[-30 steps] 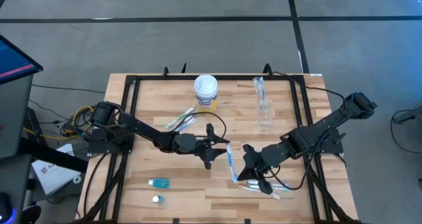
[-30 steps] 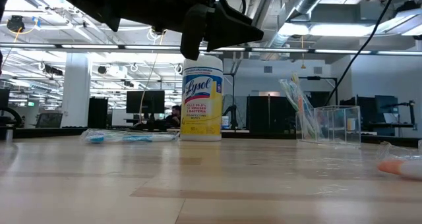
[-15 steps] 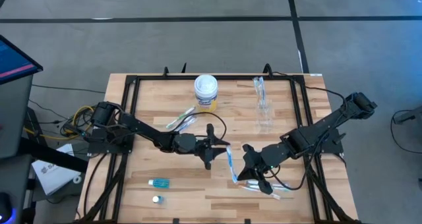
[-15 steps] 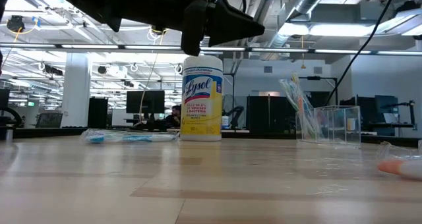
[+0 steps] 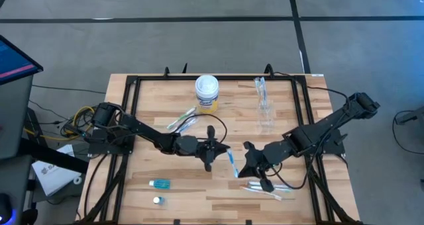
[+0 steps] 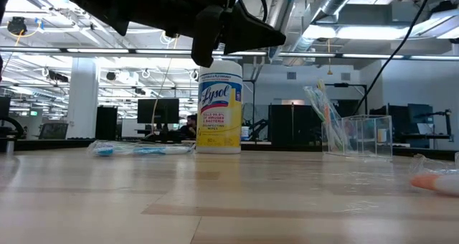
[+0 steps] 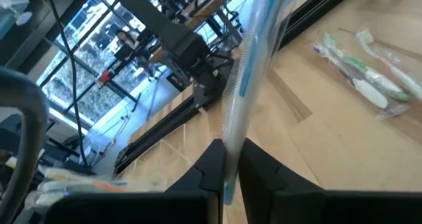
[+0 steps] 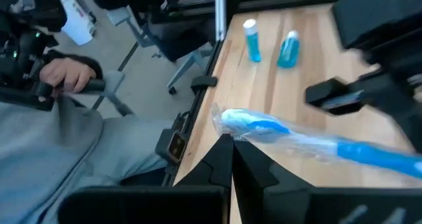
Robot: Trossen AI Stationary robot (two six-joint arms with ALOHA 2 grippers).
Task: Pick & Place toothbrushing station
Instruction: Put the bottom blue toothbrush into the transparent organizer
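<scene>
High view: wrapped blue brush (image 5: 231,163) above mid surface (image 5: 291,192), between left tool (image 5: 222,147) and right tool (image 5: 248,160), both pinched narrow on it, 1 at each end. 3 more brushes (image 5: 265,189) lying near right tool.

Low view: only left arm visible, high above the boards.

Left wrist view: brush (image 7: 249,72) clamped at its low end, standing up from the fingers (image 7: 211,171).

Right wrist view: wrapper (image 8: 290,140) crinkled, glossy. Probably very light, stiff inside, slippery film outside; best gripped on the handle, not on loose film.
</scene>
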